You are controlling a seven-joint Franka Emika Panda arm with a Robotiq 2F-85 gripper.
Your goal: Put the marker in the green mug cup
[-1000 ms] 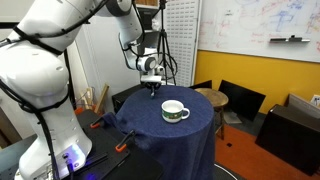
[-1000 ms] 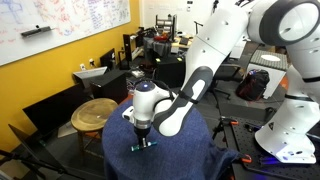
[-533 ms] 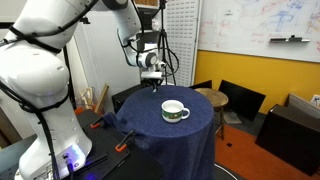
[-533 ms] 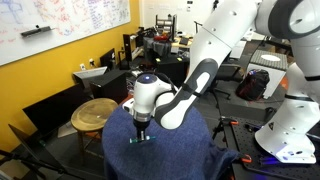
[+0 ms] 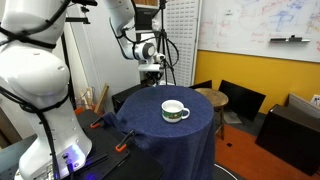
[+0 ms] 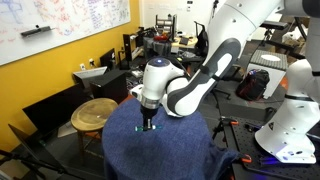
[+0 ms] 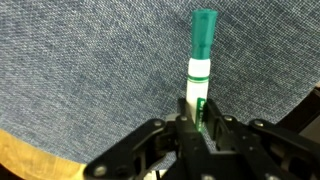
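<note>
The marker (image 7: 203, 48) has a pale body and a green cap. It lies level between my gripper's (image 7: 197, 122) closed fingers and sticks out on both sides over the blue tablecloth (image 7: 90, 60). In the exterior views my gripper (image 5: 152, 73) (image 6: 149, 121) hangs above the far side of the round table, clear of the cloth. The green mug cup (image 5: 175, 111) sits upright near the table's middle, below and to the right of the gripper. The mug is hidden in the view from the opposite side.
The round table (image 5: 170, 130) is draped in blue cloth. A wooden stool (image 6: 95, 113) and black screens (image 5: 240, 100) stand beside it. Orange-handled tools (image 5: 122, 148) lie on a low surface near the robot base.
My gripper has risen from the cloth with the marker in it and shifted slightly sideways. The mug has not moved.
</note>
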